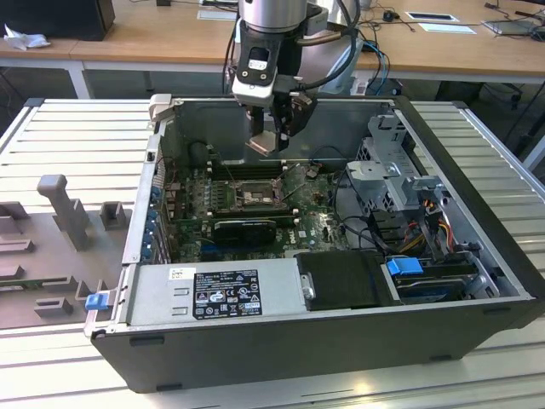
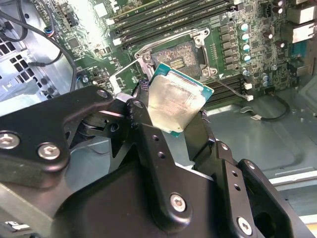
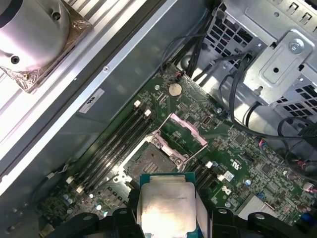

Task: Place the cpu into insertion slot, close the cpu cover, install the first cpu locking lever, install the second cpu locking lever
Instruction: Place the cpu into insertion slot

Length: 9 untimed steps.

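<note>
Gripper (image 1: pixel 272 138) pinching the cpu (image 1: pixel 262 143) above the open slot (image 1: pixel 254 198).
In the exterior view the arm reaches down into the open case (image 1: pixel 341 341), and the cpu hangs clear of the board (image 1: pixel 317 227), not touching it. In both wrist views the fingers clamp the cpu (image 2: pixel 177 101) by its edges, silver top showing, tilted. The slot (image 3: pixel 151 163) lies bare below it, its cover (image 3: pixel 189 129) swung up just beside, next to the memory slots (image 3: pixel 116 144).
</note>
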Each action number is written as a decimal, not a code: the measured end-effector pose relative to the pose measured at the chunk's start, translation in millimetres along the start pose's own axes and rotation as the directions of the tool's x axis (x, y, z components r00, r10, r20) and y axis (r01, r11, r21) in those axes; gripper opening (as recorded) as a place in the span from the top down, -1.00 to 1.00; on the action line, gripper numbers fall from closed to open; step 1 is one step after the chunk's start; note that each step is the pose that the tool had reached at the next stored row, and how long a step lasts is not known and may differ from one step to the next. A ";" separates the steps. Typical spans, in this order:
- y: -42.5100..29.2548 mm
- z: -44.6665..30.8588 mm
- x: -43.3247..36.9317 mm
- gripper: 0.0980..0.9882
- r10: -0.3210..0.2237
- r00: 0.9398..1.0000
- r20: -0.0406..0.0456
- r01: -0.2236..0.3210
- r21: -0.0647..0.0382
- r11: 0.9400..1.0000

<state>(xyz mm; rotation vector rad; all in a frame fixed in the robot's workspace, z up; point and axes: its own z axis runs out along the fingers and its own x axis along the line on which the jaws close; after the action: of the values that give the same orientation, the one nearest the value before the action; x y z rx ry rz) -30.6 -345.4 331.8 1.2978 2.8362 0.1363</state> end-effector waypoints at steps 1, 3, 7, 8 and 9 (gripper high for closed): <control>-0.1 1.0 0.0 0.03 0.000 1.000 0.000 0.000 0.000 1.000; -0.2 2.5 -0.1 0.03 0.001 1.000 0.000 -0.001 0.000 1.000; -0.4 4.8 -0.1 0.03 0.002 1.000 0.000 -0.002 0.000 1.000; -0.4 5.1 -0.1 0.03 0.002 1.000 0.000 -0.002 0.000 1.000; -0.5 5.4 -0.1 0.03 0.003 1.000 0.000 -0.003 0.000 1.000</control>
<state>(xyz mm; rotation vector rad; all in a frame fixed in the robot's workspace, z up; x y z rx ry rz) -30.5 -345.4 326.4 1.3019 2.8342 0.1360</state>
